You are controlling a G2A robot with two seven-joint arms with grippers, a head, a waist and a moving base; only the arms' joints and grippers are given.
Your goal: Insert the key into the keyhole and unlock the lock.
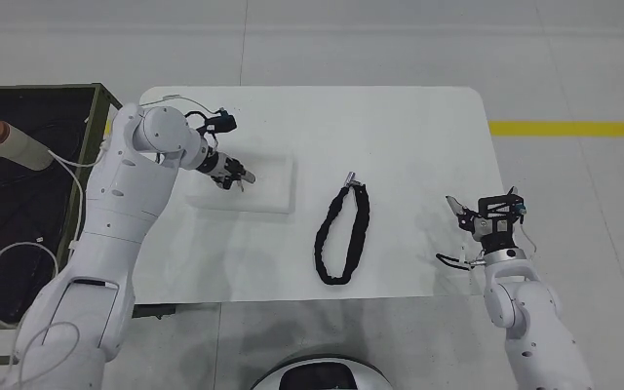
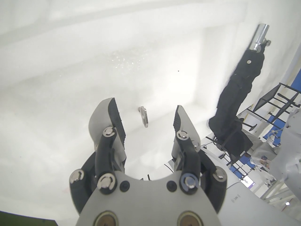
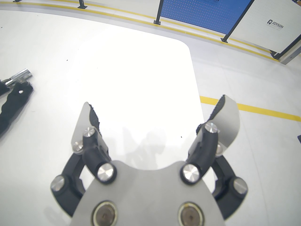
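Key [image 2: 144, 116]: small flat metal piece standing up from the white foam pad [image 1: 268, 190], which lies beside the lock [image 1: 325, 234] on the left arm's side.

Left end effector [image 2: 145, 106] is open. The key sits just ahead, between its fingers, untouched, and seems to show its thin edge to the camera with its flats facing the pads. Judged ready for a short advance and pinch.

Lock cylinder [image 1: 352, 179] lies at the loop's far end on the bench [image 1: 409, 127].

Right end effector [image 1: 451, 232] is open and empty, well apart on the lock's other side. The left arm is much nearer the key.
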